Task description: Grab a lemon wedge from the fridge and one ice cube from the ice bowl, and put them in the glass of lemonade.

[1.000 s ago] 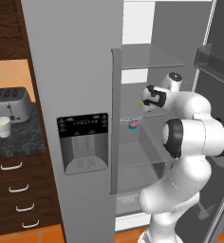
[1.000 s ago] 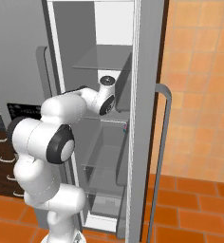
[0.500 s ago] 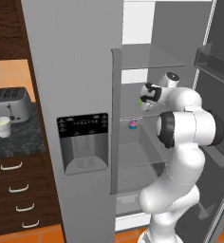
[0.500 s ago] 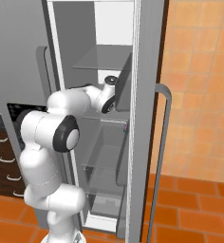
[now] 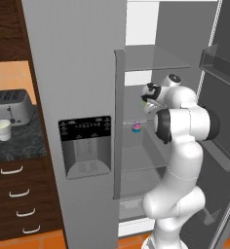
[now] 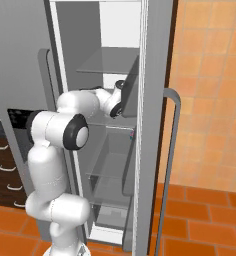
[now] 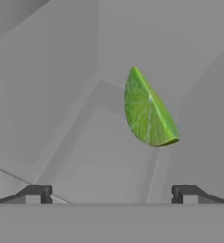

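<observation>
Inside the open fridge (image 5: 83, 73), the lemon wedge (image 7: 147, 111) lies ahead of the gripper (image 7: 111, 193), off-centre. Jaws spread, empty; centring the wedge between the 2 fingertips (image 7: 35, 193) before closing seems best.

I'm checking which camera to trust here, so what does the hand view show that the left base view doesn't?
Hand view alone: the lemon wedge's cut face up close, off-centre ahead of the open pincer, not touching its tips.

Left base view alone: the glass of lemonade beside the toaster, and a pink-and-blue item on a fridge shelf.

Shared: the fridge's grey interior.
</observation>
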Available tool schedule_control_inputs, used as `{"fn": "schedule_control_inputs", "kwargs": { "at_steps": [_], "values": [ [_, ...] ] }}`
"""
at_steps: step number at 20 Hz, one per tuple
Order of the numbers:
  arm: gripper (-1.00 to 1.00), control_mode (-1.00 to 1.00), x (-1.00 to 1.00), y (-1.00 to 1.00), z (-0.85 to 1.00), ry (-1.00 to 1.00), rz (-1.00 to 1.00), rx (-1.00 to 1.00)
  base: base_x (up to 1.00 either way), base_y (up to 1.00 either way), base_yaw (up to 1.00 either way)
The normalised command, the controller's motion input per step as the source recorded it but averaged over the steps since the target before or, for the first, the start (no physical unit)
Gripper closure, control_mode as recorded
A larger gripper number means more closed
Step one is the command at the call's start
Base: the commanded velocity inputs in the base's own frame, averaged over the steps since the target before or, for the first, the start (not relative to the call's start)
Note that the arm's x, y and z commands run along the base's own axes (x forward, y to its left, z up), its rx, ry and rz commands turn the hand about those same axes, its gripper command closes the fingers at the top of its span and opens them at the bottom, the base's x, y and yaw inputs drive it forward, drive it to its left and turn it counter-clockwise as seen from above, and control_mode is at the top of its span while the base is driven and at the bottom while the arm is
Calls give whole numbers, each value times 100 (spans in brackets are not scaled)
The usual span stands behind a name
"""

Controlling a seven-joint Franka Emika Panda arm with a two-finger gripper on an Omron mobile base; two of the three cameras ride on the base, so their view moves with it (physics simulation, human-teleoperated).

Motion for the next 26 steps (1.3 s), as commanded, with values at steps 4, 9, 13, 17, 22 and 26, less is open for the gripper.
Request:
{"fn": "schedule_control_inputs", "kwargs": {
  "at_steps": [4, 9, 13, 17, 22, 26],
  "values": [
    [-100, -100, 37, -4, -11, 0, 6, 0, 0, 0, 0],
    [-100, -100, 32, -1, -13, 0, 6, 0, 0, 0, 0],
    [-100, -100, 31, -5, -9, 0, 6, 0, 0, 0, 0],
    [-100, -100, 28, -5, -14, 0, 5, -1, 0, 0, 0],
    [-100, -100, 18, 5, -31, 0, 6, -9, 0, 0, 0],
    [-100, -100, 0, 21, -36, 0, 5, -17, 0, 0, 0]
  ]
}}
